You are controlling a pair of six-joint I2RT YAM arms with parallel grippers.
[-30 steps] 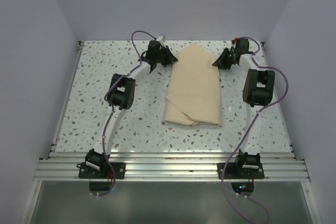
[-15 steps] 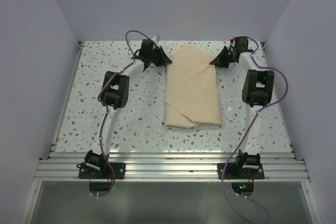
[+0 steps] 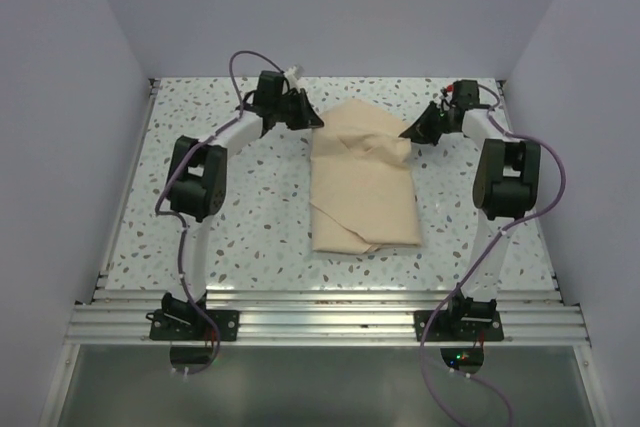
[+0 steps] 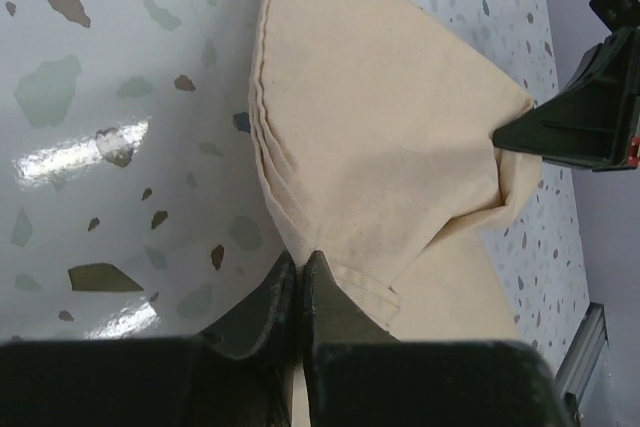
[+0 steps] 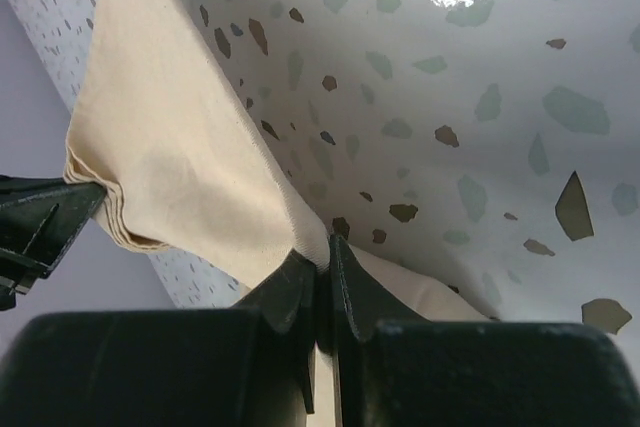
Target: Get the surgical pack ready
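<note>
The tan cloth sheet (image 3: 362, 187) lies folded into a long bundle down the middle of the table. Its far flap is lifted and stretched between both grippers. My left gripper (image 3: 313, 119) is shut on the flap's left corner; in the left wrist view (image 4: 300, 265) the cloth (image 4: 380, 117) runs away from the jaws. My right gripper (image 3: 408, 132) is shut on the right corner, also in the right wrist view (image 5: 325, 262), where the cloth (image 5: 170, 147) stretches toward the left fingers (image 5: 40, 217). The tray, scissors, forceps, gauze and packet are hidden.
The speckled white tabletop (image 3: 230, 217) is ringed by lavender walls at the left, back and right. An aluminium rail (image 3: 320, 322) with both arm bases runs along the near edge. Purple cables loop off both arms.
Both grippers closed on the flap's far corners and pulled them apart and slightly toward me. The pointed far end of the cloth now has a raised fold in front of it. Both elbows swung outward.
</note>
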